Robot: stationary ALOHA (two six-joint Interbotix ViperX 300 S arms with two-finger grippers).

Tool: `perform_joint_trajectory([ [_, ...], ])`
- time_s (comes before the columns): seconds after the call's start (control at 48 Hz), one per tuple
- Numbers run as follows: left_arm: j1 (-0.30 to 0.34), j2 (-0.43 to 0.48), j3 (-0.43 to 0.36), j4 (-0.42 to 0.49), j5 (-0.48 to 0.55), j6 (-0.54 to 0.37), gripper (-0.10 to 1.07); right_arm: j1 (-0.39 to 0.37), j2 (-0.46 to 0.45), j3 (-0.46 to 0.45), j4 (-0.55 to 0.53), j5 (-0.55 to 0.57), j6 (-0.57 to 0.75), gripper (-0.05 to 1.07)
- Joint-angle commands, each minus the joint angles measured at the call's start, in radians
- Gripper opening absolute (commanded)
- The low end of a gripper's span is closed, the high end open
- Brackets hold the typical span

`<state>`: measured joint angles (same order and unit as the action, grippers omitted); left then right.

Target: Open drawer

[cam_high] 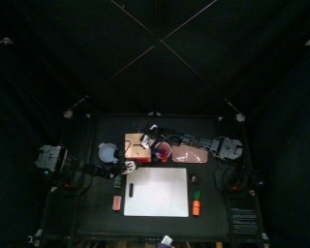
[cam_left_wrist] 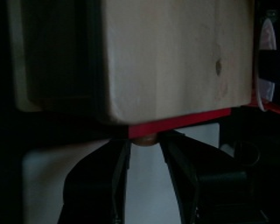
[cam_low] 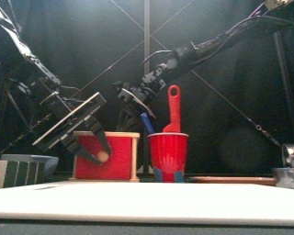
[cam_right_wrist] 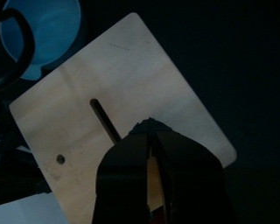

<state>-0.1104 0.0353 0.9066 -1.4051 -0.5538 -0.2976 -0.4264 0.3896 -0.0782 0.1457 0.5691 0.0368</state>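
Left gripper point(cam_left_wrist: 146, 162): the jaws are held partly apart, either side of a small round knob point(cam_left_wrist: 145, 134) on the drawer's red front; no grip on the knob can be made out, since contact is hidden in shadow.
Right gripper point(cam_right_wrist: 154, 171): the two jaws are pressed together, with nothing seen between them; their tip is set over the wooden top of the drawer, just beside a dark slot point(cam_right_wrist: 105, 120) cut in that top.
Drawer point(cam_low: 107, 153): a small light-wood box with a red front, seen in the front view standing left of centre on the table point(cam_high: 144, 231), at the back, behind the white sheet.
White sheet point(cam_high: 158, 191): laid flat on the table in front of the drawer, taking up most of the middle.
Red cup point(cam_low: 167, 151): stood just right of the drawer, with a red-handled tool point(cam_low: 175, 106) upright in it.
Left arm: brought in from the left side, its gripper lowered at the drawer's front.
Right arm: reached across from the right, above the drawer.
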Motion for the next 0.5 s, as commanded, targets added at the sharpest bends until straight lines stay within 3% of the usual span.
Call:
perform_joint_trajectory([
  [0.0,-0.018,-0.012,-0.012,-0.005,0.002,0.000,0.66,-0.003,-0.012,-0.003,0.002,0.009,0.000,0.02],
  [0.479,-0.103,-0.015,-0.038,-0.060,-0.008,0.000,0.66,-0.002,-0.006,-0.003,0.003,0.017,0.000,0.02],
])
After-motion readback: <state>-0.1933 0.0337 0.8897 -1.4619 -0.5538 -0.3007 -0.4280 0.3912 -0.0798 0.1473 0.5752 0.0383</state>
